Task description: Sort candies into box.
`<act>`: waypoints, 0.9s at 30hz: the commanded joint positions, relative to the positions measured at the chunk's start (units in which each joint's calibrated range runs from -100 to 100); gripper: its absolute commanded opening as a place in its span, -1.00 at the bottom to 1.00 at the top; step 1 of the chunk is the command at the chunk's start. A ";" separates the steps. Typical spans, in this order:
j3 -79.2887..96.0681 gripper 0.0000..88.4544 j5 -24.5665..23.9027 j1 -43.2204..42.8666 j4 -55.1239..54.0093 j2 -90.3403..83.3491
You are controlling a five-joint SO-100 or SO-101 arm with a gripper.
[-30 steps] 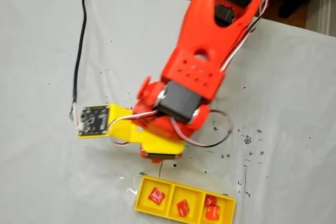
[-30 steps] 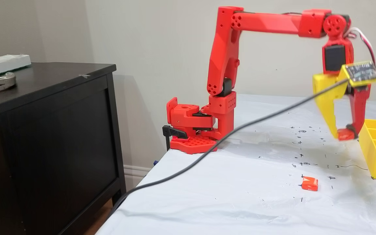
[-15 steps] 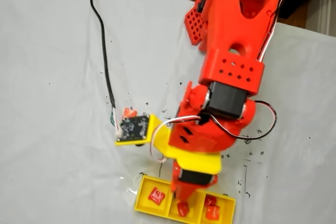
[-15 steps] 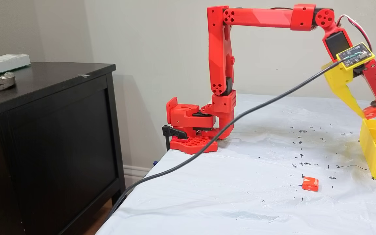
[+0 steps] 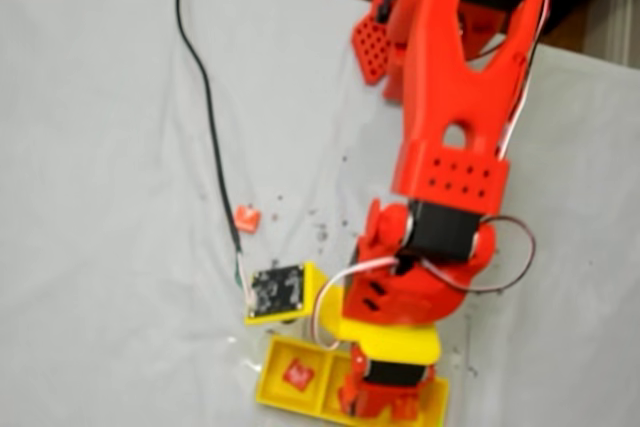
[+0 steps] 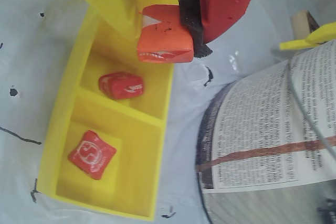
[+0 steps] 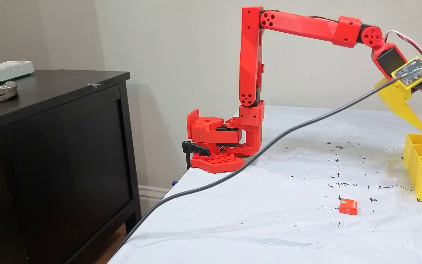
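A candy (image 6: 164, 39) is gripped in the claw (image 6: 167, 27), held above the box (image 6: 62, 129). Release is best made once centred over one compartment, low enough to prevent bounce. Another candy (image 7: 348, 206) lies on the desk (image 7: 251, 212).

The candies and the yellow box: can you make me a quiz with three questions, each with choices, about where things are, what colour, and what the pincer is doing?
1. Where is the loose candy lying?
A. on the black cabinet
B. on the white table cover
C. in the box

2. What colour is the box?
A. yellow
B. blue
C. green

3. What is the pincer doing in the wrist view?
A. hanging open with nothing in it
B. pressing on the table
C. holding a candy above the box

Answers: 1 B, it sits on the cover, apart from the box. 2 A, its walls are bright yellow. 3 C, the candy is pinched between the fingers over the tray.
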 commanded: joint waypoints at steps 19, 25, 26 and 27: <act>-5.90 -0.51 -0.44 -0.27 -0.05 1.32; -6.08 0.01 -0.98 0.09 0.60 0.98; -6.08 0.01 -1.03 0.09 0.68 0.81; -6.08 0.01 -1.07 0.18 0.76 0.72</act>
